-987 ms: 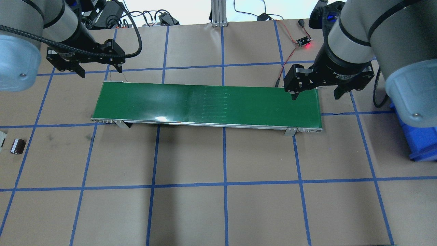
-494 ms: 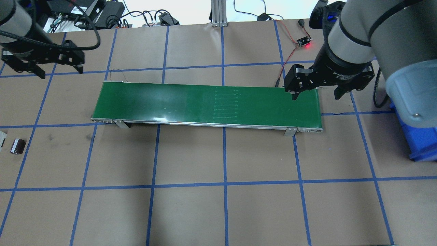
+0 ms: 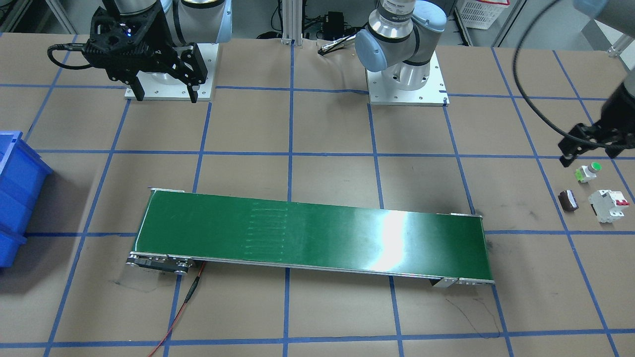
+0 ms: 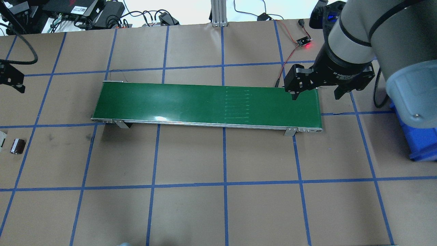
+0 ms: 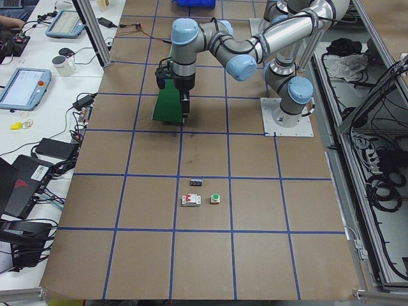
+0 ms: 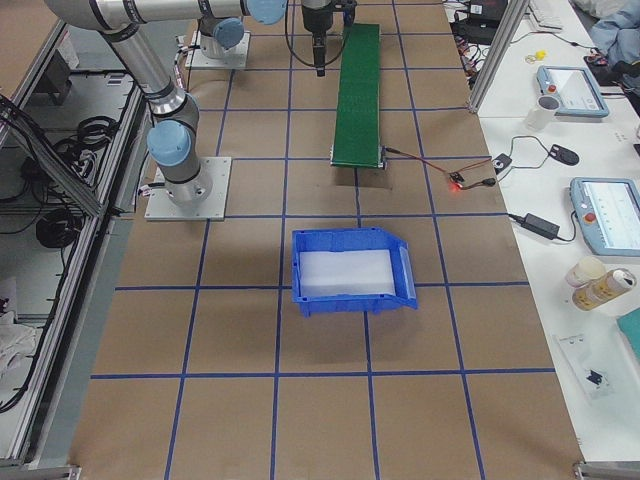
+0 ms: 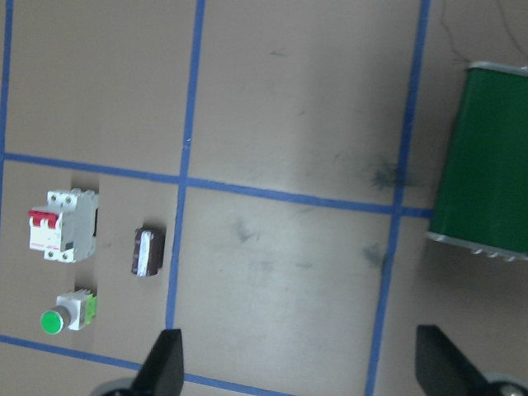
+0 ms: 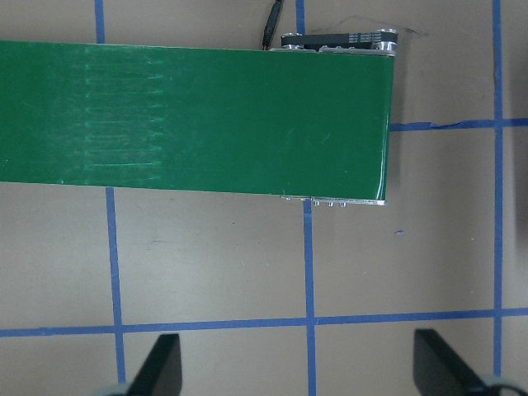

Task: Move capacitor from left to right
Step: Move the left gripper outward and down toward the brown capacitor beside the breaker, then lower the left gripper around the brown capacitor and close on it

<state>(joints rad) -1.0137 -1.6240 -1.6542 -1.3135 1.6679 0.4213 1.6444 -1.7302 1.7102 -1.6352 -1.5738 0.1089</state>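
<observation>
The capacitor [image 3: 567,200] is a small dark brown block with a pale strip. It lies on the brown table at the robot's left end, and also shows in the overhead view [image 4: 17,146] and the left wrist view [image 7: 147,252]. My left gripper [image 3: 590,154] is open and empty. It hovers above the table between the capacitor and the belt, and its fingers [image 7: 162,370] frame the lower edge of the wrist view. My right gripper [image 4: 316,95] is open and empty over the far right end of the green conveyor belt [image 4: 205,102].
A white breaker with red switches [image 3: 607,204] and a green-capped button [image 3: 588,171] lie right beside the capacitor. A blue bin [image 3: 15,193] stands past the belt's right end. A red wire and a small lit board [image 4: 304,42] lie behind the belt.
My left arm has swung left, almost out of the overhead view. The pale marks on the belt have shifted to the right. The right arm has not moved.
</observation>
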